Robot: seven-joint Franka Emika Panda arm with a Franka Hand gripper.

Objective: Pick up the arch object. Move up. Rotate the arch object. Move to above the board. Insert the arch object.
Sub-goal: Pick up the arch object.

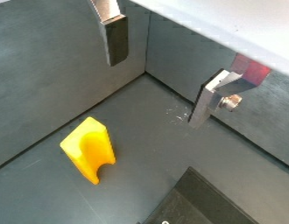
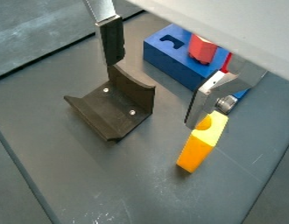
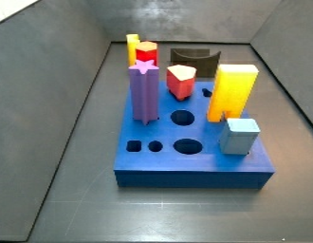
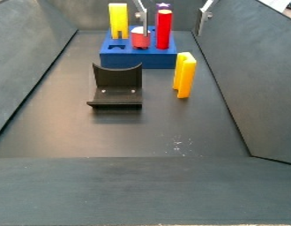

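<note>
The gripper (image 2: 158, 74) hangs above the floor with its two silver fingers (image 1: 116, 35) spread wide and nothing between them — the dark pads are bare in both wrist views. The arch object (image 2: 202, 144) stands upright on the dark floor, free of the fingers and below them; in a wrist view it sits just beside the lower finger tip (image 2: 209, 103), not between the plates. In a wrist view (image 1: 88, 150) its yellow face and the gap between its legs show, well apart from both fingers. In a side view the arch object (image 4: 183, 75) stands alone to the right of the fixture (image 4: 116, 86), near the board (image 4: 132, 55). The board (image 3: 194, 147) carries several upright blocks — in the other side view the arch object (image 3: 133, 47) shows behind it.
</note>
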